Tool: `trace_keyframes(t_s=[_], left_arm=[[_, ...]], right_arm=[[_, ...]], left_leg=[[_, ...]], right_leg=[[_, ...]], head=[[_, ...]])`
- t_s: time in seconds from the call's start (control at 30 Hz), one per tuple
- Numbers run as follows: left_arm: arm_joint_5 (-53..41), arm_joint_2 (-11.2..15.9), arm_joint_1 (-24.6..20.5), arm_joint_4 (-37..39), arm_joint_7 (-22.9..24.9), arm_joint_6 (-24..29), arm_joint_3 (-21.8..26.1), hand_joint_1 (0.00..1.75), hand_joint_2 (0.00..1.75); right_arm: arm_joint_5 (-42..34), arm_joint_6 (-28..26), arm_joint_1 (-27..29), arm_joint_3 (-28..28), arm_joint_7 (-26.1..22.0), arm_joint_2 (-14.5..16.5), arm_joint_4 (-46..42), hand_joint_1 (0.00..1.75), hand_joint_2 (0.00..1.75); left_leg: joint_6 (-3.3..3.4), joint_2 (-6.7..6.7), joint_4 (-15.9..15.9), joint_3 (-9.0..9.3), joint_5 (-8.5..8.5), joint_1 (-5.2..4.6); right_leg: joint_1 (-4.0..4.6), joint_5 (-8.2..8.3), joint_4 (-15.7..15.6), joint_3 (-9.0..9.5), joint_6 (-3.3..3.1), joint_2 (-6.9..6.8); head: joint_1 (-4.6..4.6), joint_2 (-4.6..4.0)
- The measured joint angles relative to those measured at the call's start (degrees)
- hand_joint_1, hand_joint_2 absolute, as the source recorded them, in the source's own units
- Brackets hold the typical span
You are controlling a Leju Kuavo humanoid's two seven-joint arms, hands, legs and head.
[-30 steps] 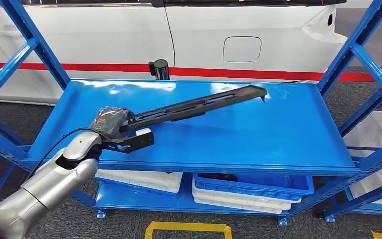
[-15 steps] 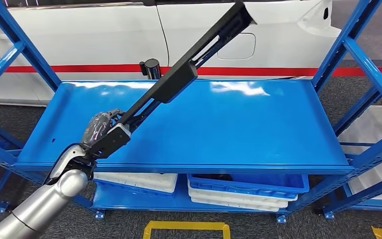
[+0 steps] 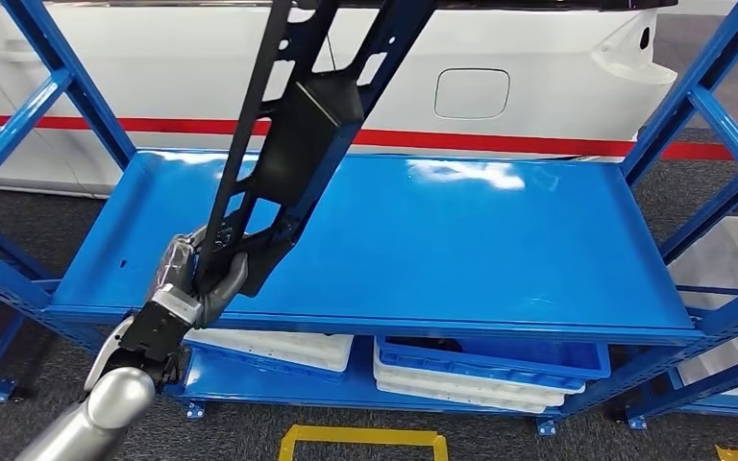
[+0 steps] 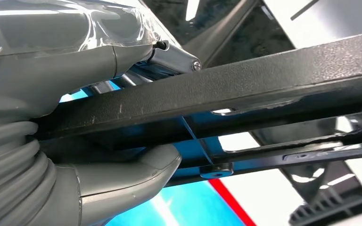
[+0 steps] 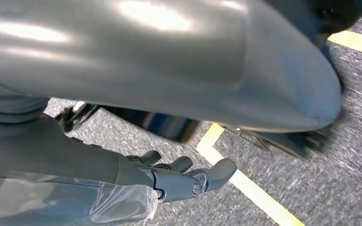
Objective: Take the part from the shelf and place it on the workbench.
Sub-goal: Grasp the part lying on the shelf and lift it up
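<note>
The left arm point(image 3: 86, 423) is stretched up from the bottom left, toward one o'clock, and the left hand point(image 3: 192, 279) is seen at the front left edge of the blue shelf point(image 3: 500, 250). The right hand point(image 5: 179, 181) is hung low over the grey floor point(image 5: 339, 169), where a yellow line point(image 5: 250, 188) is painted.

Behind the shelf a white car point(image 3: 538, 86) with a red stripe is parked. Under the shelf board, blue and white bins point(image 3: 480, 370) are stacked.

The long black part point(image 3: 303, 134) is gripped at its low end by the left hand and is lifted off the shelf, tilted up toward one o'clock. Nothing is held in the right hand, and its fingers are gently curled and apart.
</note>
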Motion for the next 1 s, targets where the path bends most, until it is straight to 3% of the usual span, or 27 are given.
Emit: trace_keyframes(t_s=[0.07, 0.1, 0.23, 0.3, 0.37, 0.4, 0.43, 0.5, 0.57, 0.63, 0.77, 0.83, 0.9, 0.93, 0.97, 1.0], left_arm=[[0.38, -0.01, 1.17, -1.47, -1.26, -0.04, 0.46, 1.75, 1.75], [0.60, -0.02, 1.78, -2.03, -1.93, -0.15, 0.68, 1.75, 1.75], [0.64, -0.16, 4.86, -3.91, -4.36, -0.96, 0.96, 1.75, 1.75], [0.32, -0.28, 6.34, -4.74, -5.52, -1.35, 0.95, 1.75, 1.75], [-0.05, -0.54, 8.10, -5.46, -6.65, -1.74, 0.79, 1.75, 1.75], [-0.30, -0.72, 9.06, -5.79, -7.11, -1.95, 0.65, 1.75, 1.75], [-0.55, -0.92, 10.01, -6.12, -7.50, -2.16, 0.47, 1.75, 1.75], [-0.86, -1.27, 11.28, -6.70, -7.93, -2.41, 0.12, 1.75, 1.75], [-0.95, -1.51, 11.75, -7.25, -8.13, -2.47, -0.15, 1.75, 1.75], [-1.03, -1.81, 12.07, -7.76, -8.34, -2.51, -0.32, 1.75, 1.75], [-1.30, -2.41, 13.37, -8.57, -9.24, -2.66, -0.57, 1.75, 1.75], [-1.34, -3.03, 14.20, -9.21, -10.07, -2.72, -0.69, 1.75, 1.75], [-1.56, -3.55, 15.13, -9.69, -10.82, -2.73, -0.90, 1.75, 1.75], [-1.77, -3.75, 15.65, -9.89, -11.13, -2.67, -1.03, 1.75, 1.75], [-2.05, -3.92, 16.13, -10.07, -11.40, -2.61, -1.17, 1.75, 1.75], [-2.33, -4.10, 16.52, -10.27, -11.63, -2.50, -1.35, 1.75, 1.75]], right_arm=[[-0.14, 0.00, -0.11, -0.01, -0.09, -0.14, 0.00, 0.00, 0.00], [-0.19, 0.00, -0.11, -0.01, -0.12, -0.17, 0.00, 0.00, 0.00], [-0.54, 0.00, -0.04, -0.02, -0.16, -0.29, 0.00, 0.00, 0.00], [-0.77, 0.00, -0.10, -0.05, -0.17, -0.32, 0.00, 0.00, 0.00], [-0.93, 0.00, -0.10, -0.10, -0.17, -0.37, 0.00, 0.00, 0.00], [-1.00, 0.00, -0.07, -0.13, -0.16, -0.39, 0.00, 0.00, 0.00], [-1.11, 0.00, -0.04, -0.17, -0.15, -0.41, 0.00, 0.00, 0.00], [-1.29, 0.00, -0.02, -0.29, -0.14, -0.42, 0.00, 0.00, 0.00], [-1.38, 0.00, -0.06, -0.40, -0.13, -0.43, 0.00, 0.00, 0.00], [-1.43, 0.00, -0.10, -0.45, -0.10, -0.45, 0.00, 0.00, 0.00], [-1.58, 0.01, -0.09, -0.47, -0.05, -0.51, 0.00, 0.00, 0.00], [-1.73, 0.02, -0.09, -0.49, -0.07, -0.55, 0.00, 0.00, 0.00], [-1.92, 0.02, -0.05, -0.50, -0.13, -0.55, 0.00, 0.00, 0.00], [-2.00, 0.02, -0.01, -0.50, -0.17, -0.55, 0.00, 0.00, 0.00], [-2.04, 0.02, 0.02, -0.51, -0.22, -0.55, 0.00, 0.00, 0.00], [-2.05, 0.02, 0.03, -0.52, -0.27, -0.55, 0.00, 0.00, 0.00]], left_leg=[[-0.38, -0.06, 0.18, 0.07, -0.27, -0.19], [-0.60, -0.06, 0.22, 0.06, -0.36, -0.27], [-1.54, 0.03, 0.92, -0.28, -1.13, -0.14], [-2.09, 0.11, 5.77, -2.41, -4.02, 0.07], [-2.49, 0.14, 14.46, -6.29, -7.83, 0.17], [-2.59, 0.15, 17.71, -7.83, -8.81, 0.20], [-2.61, 0.15, 18.94, -8.50, -8.77, 0.22], [-2.49, 0.16, 14.01, -6.33, -5.77, 0.27], [-2.15, 0.20, 5.21, -2.15, -2.13, 0.15], [-1.66, 0.19, 0.87, -0.18, -0.85, -0.08], [-0.36, 0.21, 0.43, 0.05, -0.68, -0.29], [0.22, 0.31, 0.21, 0.28, -0.44, -0.13], [0.43, 0.36, 0.23, 0.26, -0.45, -0.27], [0.47, 0.37, 0.24, 0.26, -0.47, -0.35], [0.49, 0.35, 0.26, 0.26, -0.48, -0.42], [0.50, 0.30, 0.26, 0.29, -0.49, -0.47]], right_leg=[[0.10, 2.55, -7.28, 3.60, -0.31, 0.03], [0.20, 2.71, -8.54, 4.21, -0.49, 0.06], [0.29, 2.75, -8.90, 4.26, -1.47, 0.19], [0.14, 2.87, -9.04, 4.30, -1.92, 0.14], [0.15, 2.85, -9.03, 4.29, -2.11, 0.09], [0.16, 2.84, -9.02, 4.29, -2.12, 0.10], [0.16, 2.82, -9.02, 4.32, -2.12, 0.12], [0.14, 2.78, -9.01, 4.45, -2.06, 0.19], [0.24, 2.69, -9.00, 4.59, -1.86, 0.21], [0.41, 2.61, -8.97, 4.59, -1.44, 0.18], [0.21, 1.90, -8.18, 4.37, -0.28, 0.14], [0.13, -0.97, -3.80, 2.57, 0.15, 0.07], [0.14, -4.91, 4.54, -1.18, 0.37, 0.03], [0.14, -6.05, 7.98, -2.78, 0.40, 0.03], [0.15, -6.28, 9.80, -3.66, 0.38, 0.03], [0.15, -5.22, 8.78, -3.18, 0.27, 0.03]], head=[[0.01, 0.01], [-0.01, 0.01], [-0.09, 0.01], [-0.19, 0.01], [-0.28, 0.00], [-0.30, 0.00], [-0.30, 0.00], [-0.30, -0.01], [-0.30, -0.01], [-0.27, 0.00], [-0.22, 0.00], [-0.10, -0.01], [0.04, 0.00], [0.07, 0.00], [0.07, 0.00], [0.07, 0.00]])
